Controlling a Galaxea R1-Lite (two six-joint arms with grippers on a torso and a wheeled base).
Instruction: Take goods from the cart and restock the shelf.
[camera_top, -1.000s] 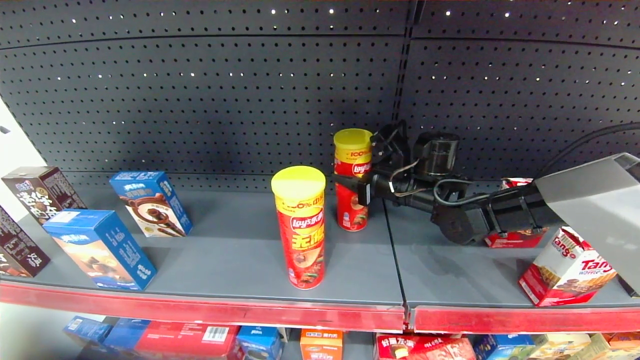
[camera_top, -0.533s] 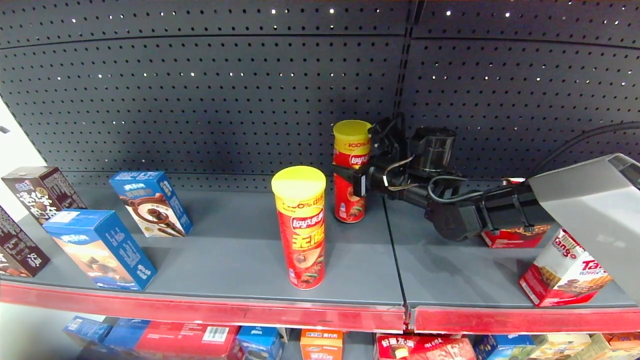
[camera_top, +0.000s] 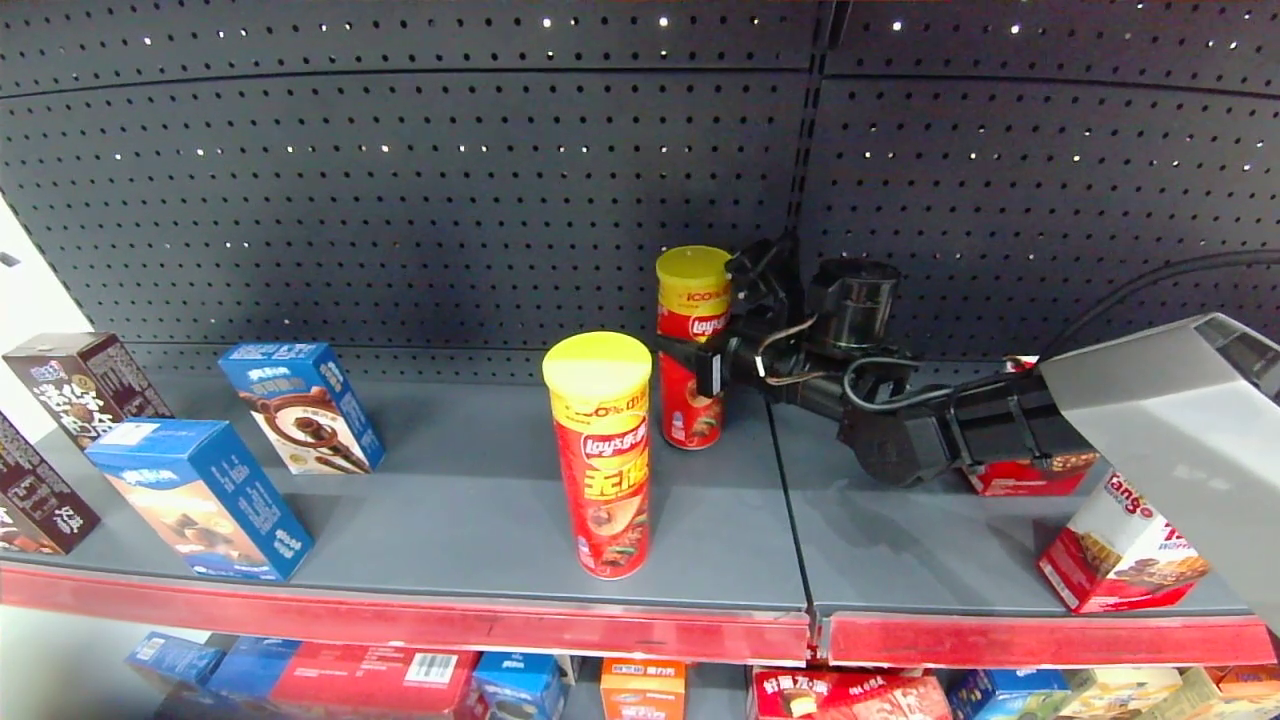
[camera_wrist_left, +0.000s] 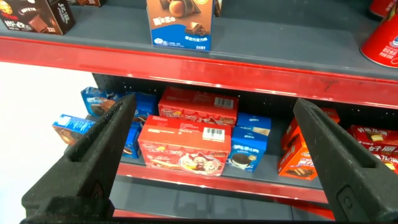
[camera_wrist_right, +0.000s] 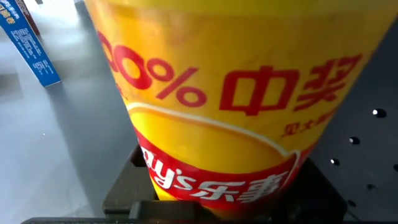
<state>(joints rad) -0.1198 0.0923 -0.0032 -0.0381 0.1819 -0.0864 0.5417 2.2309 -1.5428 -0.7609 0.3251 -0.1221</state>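
Observation:
My right gripper (camera_top: 703, 365) is shut on a red chips can with a yellow lid (camera_top: 688, 340), gripping it around the middle. The can stands upright at the back of the grey shelf (camera_top: 450, 500), close to the pegboard wall; whether its base touches the shelf I cannot tell. In the right wrist view the can (camera_wrist_right: 236, 93) sits close between the dark fingers. A second identical can (camera_top: 600, 455) stands free nearer the shelf's front edge, left of the held one. My left gripper (camera_wrist_left: 211, 162) hangs open and empty, low before the lower shelf.
Two blue boxes (camera_top: 200, 495) (camera_top: 300, 405) and brown boxes (camera_top: 85, 385) stand at the shelf's left. A red wafer box (camera_top: 1125, 550) and another red box (camera_top: 1030, 478) stand at the right. The lower shelf holds several boxes (camera_wrist_left: 186, 137). A red lip (camera_top: 400, 620) edges the shelf.
My right gripper has carried the can back toward the pegboard and a little to the left. The front can and the boxes have stayed put.

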